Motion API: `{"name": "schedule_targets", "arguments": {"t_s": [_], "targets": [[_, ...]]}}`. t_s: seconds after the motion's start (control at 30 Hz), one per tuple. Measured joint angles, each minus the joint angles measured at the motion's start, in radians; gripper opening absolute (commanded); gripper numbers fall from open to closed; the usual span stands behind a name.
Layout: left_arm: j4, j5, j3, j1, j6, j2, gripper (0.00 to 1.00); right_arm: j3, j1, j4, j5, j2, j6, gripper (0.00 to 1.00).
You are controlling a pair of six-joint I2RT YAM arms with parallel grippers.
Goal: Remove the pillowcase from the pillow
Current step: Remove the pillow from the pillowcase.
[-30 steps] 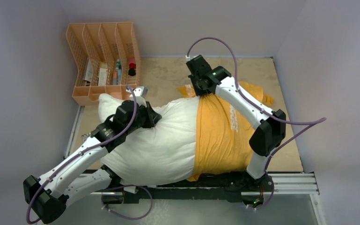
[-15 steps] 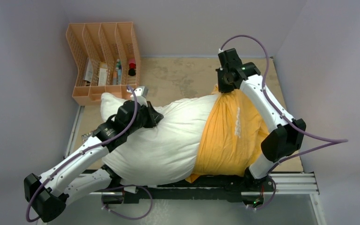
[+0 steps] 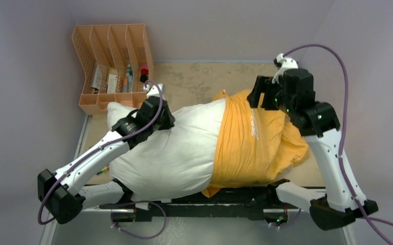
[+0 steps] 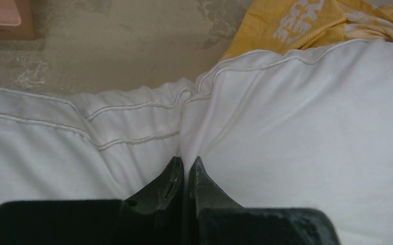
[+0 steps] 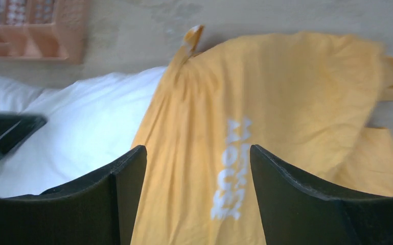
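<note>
The table (image 3: 194,81) is a tan board, mottled with paler stains, closed in by plain grey-lilac walls on the left, far and right sides. A metal rail (image 3: 319,196) runs along its near edge, where my arms are mounted. An orange slotted organiser (image 3: 113,66) stands in the far-left corner and holds a few small items I cannot identify. The pillow (image 3: 179,148) lies crosswise over the near half of the table, its left part bare and white. The pillowcase (image 3: 255,138) covers only the right end, bunched in folds with the white lettering facing up and loose fabric trailing onto the table at the right. My left gripper (image 4: 185,171) is on the far-left part of the pillow, jaws drawn nearly together and pinching a crease of white fabric just short of the piped seam. My right gripper (image 5: 197,153) hangs above the orange cloth with fingers spread wide and nothing between them.
</note>
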Motion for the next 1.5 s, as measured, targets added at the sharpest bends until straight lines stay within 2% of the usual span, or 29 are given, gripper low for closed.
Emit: {"name": "schedule_targets", "arguments": {"t_s": [0.03,0.17,0.23,0.33,0.4,0.5,0.67,0.7,0.8,0.9,1.0,1.13,1.17,1.23,1.3,1.43,1.5], "targets": [[-0.008,-0.005,0.018,0.0,0.002,0.021,0.04,-0.054,0.008,0.023,-0.036,-0.051,0.016,0.77],[-0.057,-0.002,0.126,0.001,0.044,0.122,0.37,-0.259,0.088,0.066,-0.164,-0.154,0.101,0.75],[-0.085,0.005,0.187,0.002,0.069,0.163,0.51,-0.284,0.187,0.063,-0.142,-0.123,0.157,0.76],[-0.129,0.019,0.291,0.002,0.11,0.192,0.62,-0.283,0.356,0.07,-0.04,-0.029,0.24,0.77],[-0.158,0.024,0.348,0.002,0.127,0.188,0.66,-0.283,0.44,0.048,0.046,0.027,0.301,0.77],[-0.183,0.042,0.415,0.002,0.158,0.162,0.69,-0.283,0.497,0.008,0.176,0.087,0.381,0.77],[-0.233,0.068,0.407,-0.037,0.183,0.095,0.72,-0.271,0.554,-0.039,0.338,0.133,0.492,0.58],[-0.24,0.066,0.395,-0.063,0.186,0.085,0.73,-0.271,0.558,-0.048,0.36,0.133,0.509,0.51],[-0.273,0.051,0.363,-0.165,0.19,0.08,0.74,-0.272,0.561,-0.084,0.43,0.116,0.562,0.45],[-0.29,0.014,0.346,-0.295,0.189,0.104,0.75,-0.293,0.56,-0.091,0.462,0.061,0.569,0.6],[-0.296,-0.036,0.346,-0.403,0.189,0.137,0.76,-0.333,0.559,-0.072,0.457,-0.006,0.539,0.69],[-0.311,-0.082,0.349,-0.484,0.19,0.195,0.77,-0.356,0.558,-0.029,0.409,-0.016,0.502,0.72],[-0.314,-0.093,0.349,-0.498,0.19,0.212,0.77,-0.36,0.557,-0.016,0.394,-0.01,0.495,0.68],[-0.313,-0.116,0.349,-0.52,0.19,0.242,0.76,-0.372,0.557,0.014,0.367,0.005,0.485,0.56],[-0.313,-0.145,0.349,-0.538,0.19,0.261,0.66,-0.379,0.554,0.026,0.356,0.021,0.484,0.45],[-0.315,-0.236,0.331,-0.555,0.169,0.277,0.23,-0.386,0.538,0.011,0.388,0.028,0.502,0.11],[-0.314,-0.296,0.31,-0.555,0.14,0.277,0.0,-0.398,0.513,0.004,0.402,0.011,0.504,0.04]]}}
